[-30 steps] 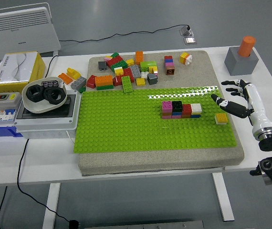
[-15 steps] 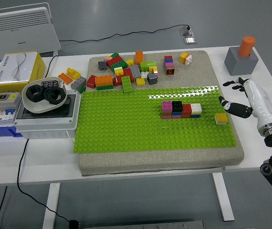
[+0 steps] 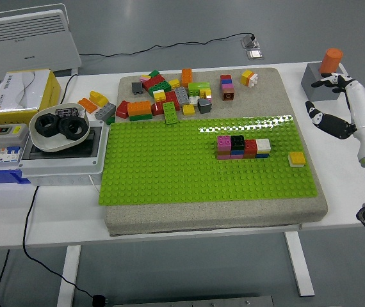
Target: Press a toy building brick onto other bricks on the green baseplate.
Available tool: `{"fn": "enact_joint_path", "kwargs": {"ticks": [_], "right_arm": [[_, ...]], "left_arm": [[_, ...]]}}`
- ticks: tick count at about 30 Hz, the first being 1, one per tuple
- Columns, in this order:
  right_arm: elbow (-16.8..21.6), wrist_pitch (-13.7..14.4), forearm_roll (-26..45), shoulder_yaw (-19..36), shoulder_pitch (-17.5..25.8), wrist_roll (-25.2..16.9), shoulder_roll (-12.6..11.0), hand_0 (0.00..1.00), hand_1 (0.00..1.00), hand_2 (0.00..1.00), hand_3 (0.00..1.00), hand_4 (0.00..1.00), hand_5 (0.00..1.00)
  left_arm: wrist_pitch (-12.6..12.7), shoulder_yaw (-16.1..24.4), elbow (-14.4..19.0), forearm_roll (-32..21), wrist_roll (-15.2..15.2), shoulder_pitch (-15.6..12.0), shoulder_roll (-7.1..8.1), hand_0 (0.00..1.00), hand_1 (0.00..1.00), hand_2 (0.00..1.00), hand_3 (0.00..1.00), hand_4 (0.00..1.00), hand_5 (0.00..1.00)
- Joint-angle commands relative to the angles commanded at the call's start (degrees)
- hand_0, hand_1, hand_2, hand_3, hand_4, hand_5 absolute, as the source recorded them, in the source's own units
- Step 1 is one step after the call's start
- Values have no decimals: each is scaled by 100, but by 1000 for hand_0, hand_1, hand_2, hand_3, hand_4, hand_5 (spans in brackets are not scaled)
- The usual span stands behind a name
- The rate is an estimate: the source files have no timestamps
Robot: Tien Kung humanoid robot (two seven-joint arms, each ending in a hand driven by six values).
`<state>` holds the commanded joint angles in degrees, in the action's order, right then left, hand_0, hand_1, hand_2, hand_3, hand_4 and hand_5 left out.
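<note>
- A small yellow toy brick on a white base [image 3: 296, 158] sits alone on the flat green studded baseplate [image 3: 170, 173], near its right edge.
- Just left of it, not touching, is a short two-layer row of assembled bricks [image 3: 243, 146], topped in pink, black, red and white.
- The baseplate lies on a beige stone-like slab [image 3: 278, 96] on the white table [image 3: 170, 227].
- A loose heap of mixed coloured bricks [image 3: 170, 97] lies on the slab behind the baseplate.
- The robot's white-and-black right hand [image 3: 336, 109] is raised at the right of the slab, clear of the yellow brick, fingers loosely spread and holding nothing.
- Behind the hand stands a grey block with an orange cylinder [image 3: 326, 71].
- At the table's left are a yellow tissue box [image 3: 22, 96] and a white bowl with black rings [image 3: 59, 128].
</note>
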<state>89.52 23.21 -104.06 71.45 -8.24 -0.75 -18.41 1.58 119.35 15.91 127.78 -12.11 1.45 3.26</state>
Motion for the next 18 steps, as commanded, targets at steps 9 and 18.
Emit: {"fn": "enact_joint_path", "kwargs": {"ticks": [9,18], "right_arm": [[69,-9,53,-198,-189,27,-55,647,676,685,504,614,34],[91,-20,-29,-183,-207,65,-53,655,689,687,503,609,30]], "left_arm": [[-24,64,-21,105,-7,-29,-24,781,724,635,458,641,358],[-23,86,-23,108,-7,-31,-34,781,724,635,457,644,357]]}}
